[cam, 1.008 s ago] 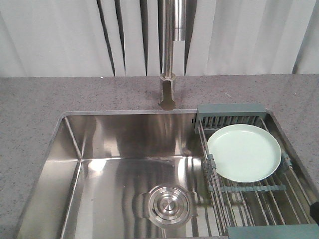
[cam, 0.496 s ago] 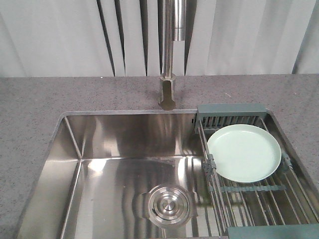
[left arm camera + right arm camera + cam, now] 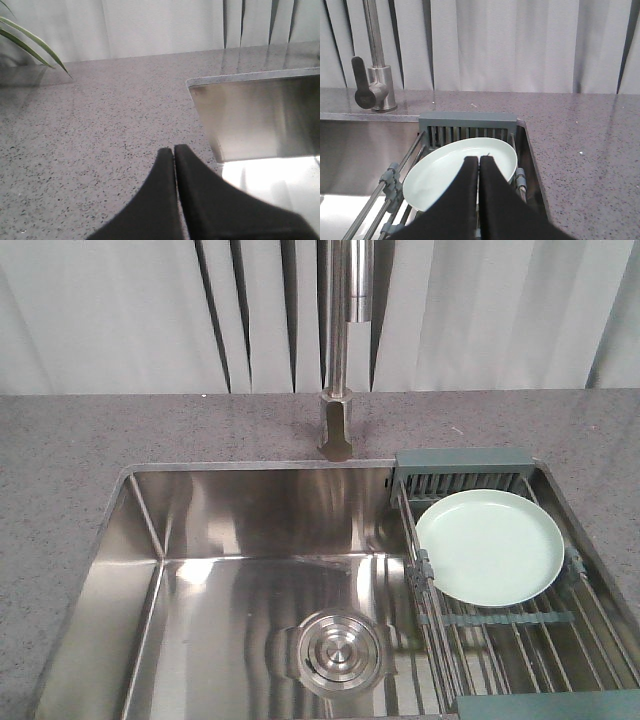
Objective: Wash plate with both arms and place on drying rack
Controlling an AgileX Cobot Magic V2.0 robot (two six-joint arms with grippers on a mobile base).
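Note:
The pale mint-green plate (image 3: 490, 546) lies flat on the drying rack (image 3: 520, 635), near the rack's slotted grey-green compartment (image 3: 462, 472). It also shows in the right wrist view (image 3: 440, 175). My right gripper (image 3: 479, 159) is shut and empty, held above and in front of the plate without touching it. My left gripper (image 3: 174, 150) is shut and empty over the grey countertop (image 3: 100, 130), left of the sink's corner. Neither gripper shows in the front view.
The steel sink basin (image 3: 250, 580) with its round drain (image 3: 339, 652) lies left of the rack. The faucet (image 3: 338, 370) stands behind the sink, with its black handle in the right wrist view (image 3: 362, 82). A plant leaf (image 3: 35, 42) shows far left.
A dark gripper tip at the front view's right edge one second ago has gone out of view. The plate has not moved.

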